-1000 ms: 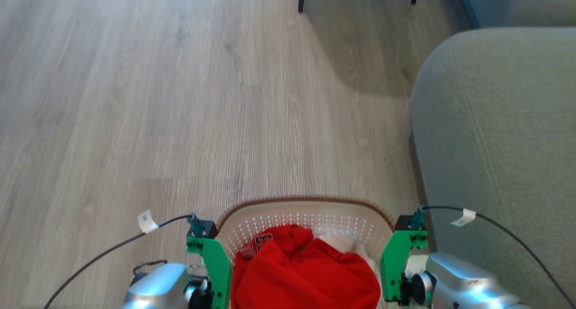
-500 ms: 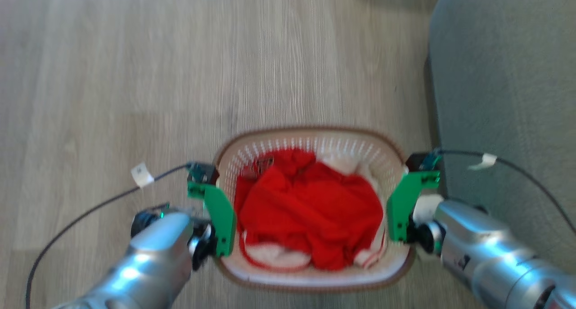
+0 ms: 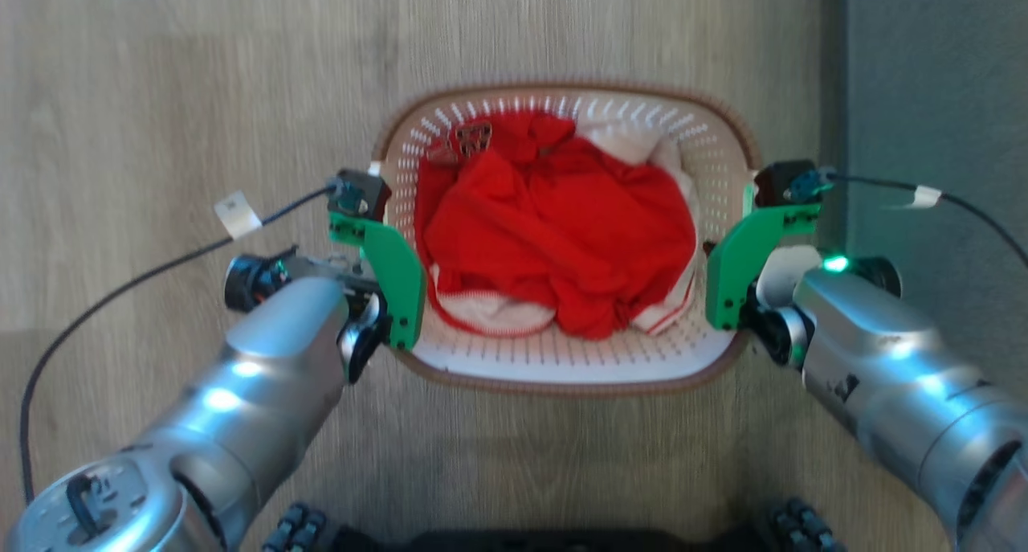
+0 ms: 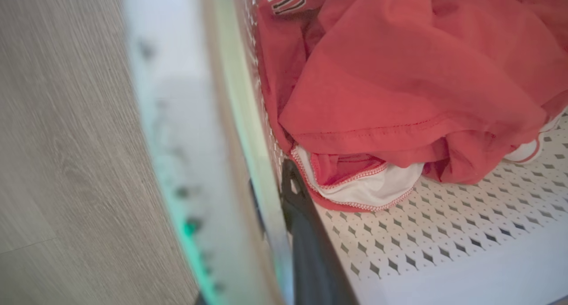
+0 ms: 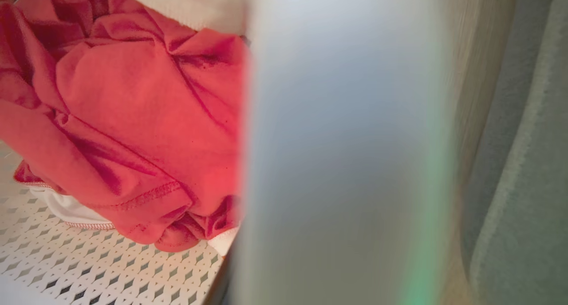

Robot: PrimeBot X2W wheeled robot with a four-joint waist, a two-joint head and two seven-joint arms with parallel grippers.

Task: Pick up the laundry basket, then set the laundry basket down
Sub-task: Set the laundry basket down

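Observation:
The laundry basket [image 3: 562, 375], cream-white with perforated walls and a brown rim, sits mid-picture in the head view between my two arms. Red and white clothes [image 3: 554, 222] fill it. My left gripper [image 3: 399, 291] is clamped on the basket's left wall. The left wrist view shows one dark finger [image 4: 306, 243] inside against the blurred wall [image 4: 230, 118]. My right gripper [image 3: 723, 283] is shut on the right wall, which blurs across the right wrist view [image 5: 337, 140]. A dark finger [image 5: 224, 274] shows at its inner edge. Whether the basket touches the floor I cannot tell.
A grey sofa [image 3: 923, 78] runs close along the basket's right side, also seen as grey fabric [image 5: 523, 185] in the right wrist view. Wood floor [image 3: 161, 94] lies to the left and beyond. My dark base with wheels [image 3: 546, 536] is at the bottom edge. Black cables [image 3: 144, 275] trail from both wrists.
The head camera has tilted down, so the basket and arms now sit higher in the picture and the whole basket shows. Both grippers keep the same hold on its sides.

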